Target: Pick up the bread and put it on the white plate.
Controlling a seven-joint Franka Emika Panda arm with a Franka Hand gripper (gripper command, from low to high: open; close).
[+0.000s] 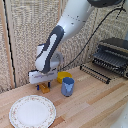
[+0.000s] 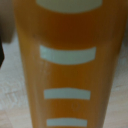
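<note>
Item, grasp step: end effector [image 1: 45, 86] is straddling the loaf [image 1: 45, 89] toward the tabletop's rear edge, grip unconfirmed; it is needing a centred, gentle squeeze before carrying to the white dish [image 1: 33, 111].

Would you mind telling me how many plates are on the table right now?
1. The white dish lies on the wooden table, toward the exterior view's left and nearer the camera than the blue cup. The arm might hide something behind it.
</note>
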